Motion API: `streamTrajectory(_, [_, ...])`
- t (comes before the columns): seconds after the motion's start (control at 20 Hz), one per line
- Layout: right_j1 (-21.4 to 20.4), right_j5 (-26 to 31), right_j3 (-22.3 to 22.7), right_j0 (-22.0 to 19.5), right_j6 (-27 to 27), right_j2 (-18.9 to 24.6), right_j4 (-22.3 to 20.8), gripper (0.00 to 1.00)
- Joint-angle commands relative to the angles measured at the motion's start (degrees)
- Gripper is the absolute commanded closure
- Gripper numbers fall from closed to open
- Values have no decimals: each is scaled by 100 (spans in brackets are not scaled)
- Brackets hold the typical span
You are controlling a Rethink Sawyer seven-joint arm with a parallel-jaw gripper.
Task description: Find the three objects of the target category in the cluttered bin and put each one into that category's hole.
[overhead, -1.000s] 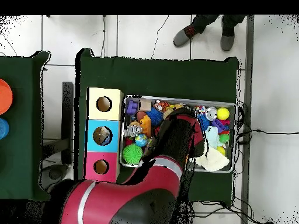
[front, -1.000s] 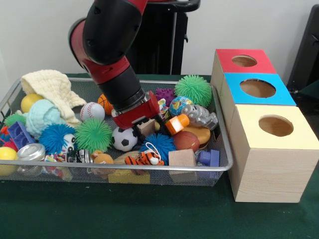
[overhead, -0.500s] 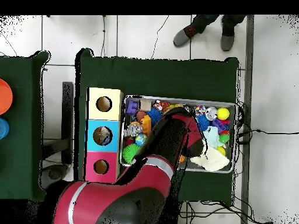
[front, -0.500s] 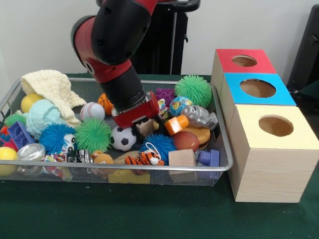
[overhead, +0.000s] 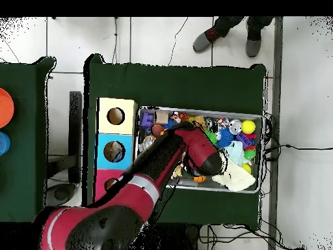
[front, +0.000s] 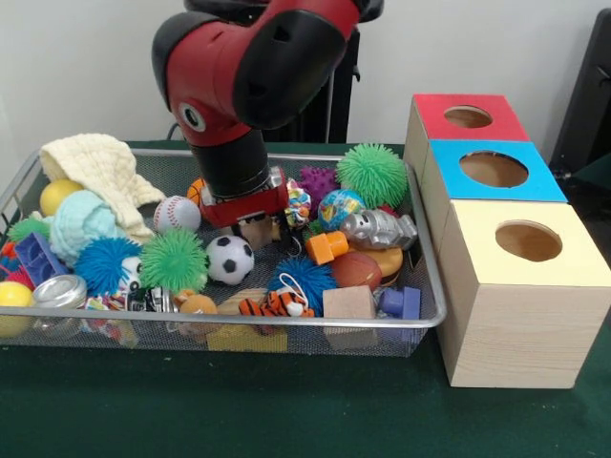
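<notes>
Target category isn't given, so which three objects count can't be said; candidates all sit in the wire mesh bin (front: pixel 420 320): soccer ball (front: pixel 230 259), baseball (front: pixel 177 214), part-hidden basketball (front: pixel 197 191), green spiky ball (front: pixel 174 260), second green spiky ball (front: pixel 371 174), blue spiky ball (front: pixel 108 263), orange plastic piece (front: pixel 327 247), silver robot figure (front: pixel 379 229), wooden cube (front: pixel 348 303), toy tiger (front: pixel 275 304), cream knit cloth (front: pixel 95 168). Gripper (front: pixel 256 229) is down in the bin's middle, right behind the soccer ball and beside the orange piece, with a tan block-like thing at its tips; whether the tips are apart or closed on it, cannot tell, red housing hides them. Overhead view adds nothing, arm (overhead: pixel 166 163) covers that part of the bin. Sorting boxes stand just beside the bin: red-top box (front: pixel 467 116), blue-top box (front: pixel 494 170), yellow-top box (front: pixel 528 241), each with a round hole. Progress: front view shows nothing in the red or yellow hole; in the overhead view something pale seems to lie inside the blue box's hole (overhead: pixel 114 152), too small to name, so maybe one drop is made, not sure. Bin is heaped full, so most or all of the task looks left: pick, carry to the right hole, release, repeat. A person's shoes (overhead: pixel 208 40) show at the overhead view's top edge, close to the table.
</notes>
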Motion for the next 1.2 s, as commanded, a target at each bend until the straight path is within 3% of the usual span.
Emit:
streamTrajectory(0.05, [1961, 53, 140, 71, 3123, 116, -440, 0])
streamTrajectory(0.4, [2199, 103, 41, 85, 3154, -113, -232, 0])
streamTrajectory(0.9, [2653, 28, -24, 355, 3605, -693, -246, 0])
streamTrajectory(1.2, [2766, 196, -40, 523, 3405, -953, -35, 0])
